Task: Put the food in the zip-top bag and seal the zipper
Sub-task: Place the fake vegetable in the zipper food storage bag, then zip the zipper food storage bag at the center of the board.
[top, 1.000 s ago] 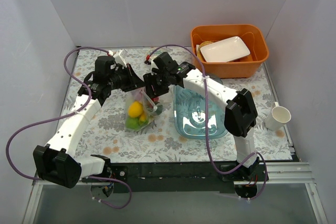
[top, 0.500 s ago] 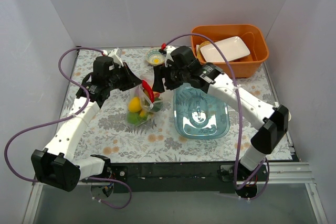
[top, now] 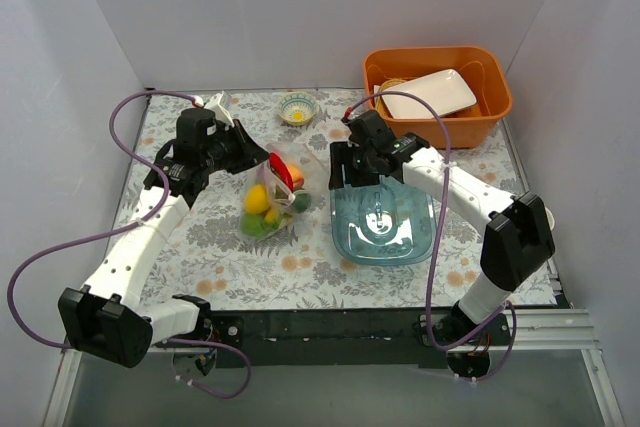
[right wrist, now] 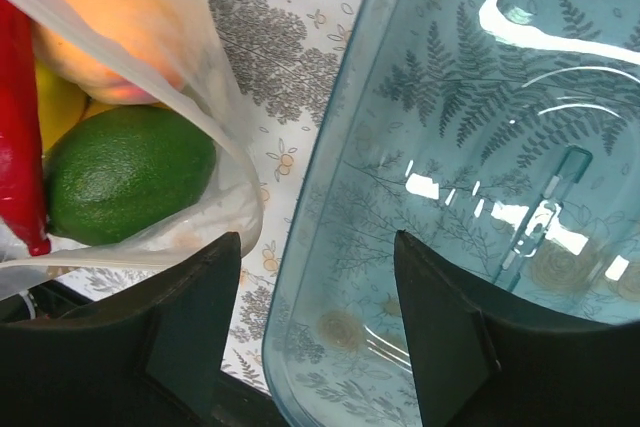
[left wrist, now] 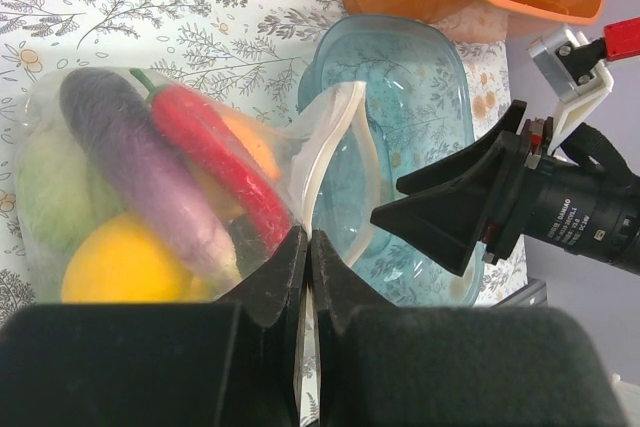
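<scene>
The clear zip-top bag (top: 270, 202) lies on the table left of centre, held up at its mouth. It holds a purple eggplant (left wrist: 140, 162), red chilli (left wrist: 215, 162), yellow lemon (left wrist: 120, 267), green cabbage (left wrist: 45, 192), an orange fruit (right wrist: 110, 17) and a lime (right wrist: 125, 172). The whitish zipper (left wrist: 335, 137) curves open at the mouth. My left gripper (top: 262, 160) is shut on the bag's mouth edge, as the left wrist view (left wrist: 308, 247) shows. My right gripper (top: 345, 175) is open and empty, apart from the bag, over the tray's left rim (right wrist: 320, 317).
The blue-tinted clear tray (top: 385, 227) sits right of the bag and holds no food. An orange basin (top: 490, 97) with a white plate stands at the back right. A small bowl (top: 297, 108) sits at the back centre.
My right gripper has drawn away from the bag's mouth to the right and now hovers over the tray's left rim. My left gripper still holds the bag edge.
</scene>
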Robot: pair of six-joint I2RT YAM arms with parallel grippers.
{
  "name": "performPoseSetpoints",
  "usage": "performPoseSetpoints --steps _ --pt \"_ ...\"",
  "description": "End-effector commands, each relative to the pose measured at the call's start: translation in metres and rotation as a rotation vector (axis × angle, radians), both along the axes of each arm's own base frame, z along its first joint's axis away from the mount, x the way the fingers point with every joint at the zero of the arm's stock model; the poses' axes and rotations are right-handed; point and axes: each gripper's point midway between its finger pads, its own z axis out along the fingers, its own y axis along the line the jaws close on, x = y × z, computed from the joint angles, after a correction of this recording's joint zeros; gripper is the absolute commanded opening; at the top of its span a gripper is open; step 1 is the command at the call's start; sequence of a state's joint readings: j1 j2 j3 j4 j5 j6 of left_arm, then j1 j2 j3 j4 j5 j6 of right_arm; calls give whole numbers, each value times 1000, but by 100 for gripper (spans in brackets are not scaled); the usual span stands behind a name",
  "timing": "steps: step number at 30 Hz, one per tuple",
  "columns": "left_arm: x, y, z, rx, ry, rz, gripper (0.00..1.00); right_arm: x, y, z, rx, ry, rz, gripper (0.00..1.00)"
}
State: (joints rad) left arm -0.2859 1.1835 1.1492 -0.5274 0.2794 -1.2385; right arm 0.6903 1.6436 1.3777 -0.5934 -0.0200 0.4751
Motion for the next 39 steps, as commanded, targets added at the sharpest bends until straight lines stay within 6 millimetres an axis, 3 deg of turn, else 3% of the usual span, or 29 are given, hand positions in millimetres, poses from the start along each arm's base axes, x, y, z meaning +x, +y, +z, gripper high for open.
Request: performPoseSetpoints --steps 1,6,8,10,12,17,21,28,36,39 --pt "-3 0 16 -16 -65 -2 0 12 24 16 98 -38 22 68" --pt "-4 0 15 -14 -63 -5 0 16 32 17 130 -30 48 59" --pt "-3 0 15 -16 -62 -7 0 12 39 15 156 -5 73 43" --pt "-3 -2 14 -18 -57 -15 0 10 48 20 198 2 107 12" --pt "-2 -4 11 -16 -49 -28 0 10 56 32 249 -19 132 1" --pt "0 -19 -7 -37 27 -110 0 3 82 85 405 -106 221 1" --pt "-3 -36 -19 -81 92 -212 0 5 94 107 457 -142 249 1" --pt "-8 -51 -19 -147 114 -296 1 7 109 112 509 -140 278 1" --pt "-20 -62 -2 -218 61 -379 17 11 106 92 454 -90 237 1" --pt "-23 -65 -11 -230 97 -407 23 13 104 89 444 -93 223 1"
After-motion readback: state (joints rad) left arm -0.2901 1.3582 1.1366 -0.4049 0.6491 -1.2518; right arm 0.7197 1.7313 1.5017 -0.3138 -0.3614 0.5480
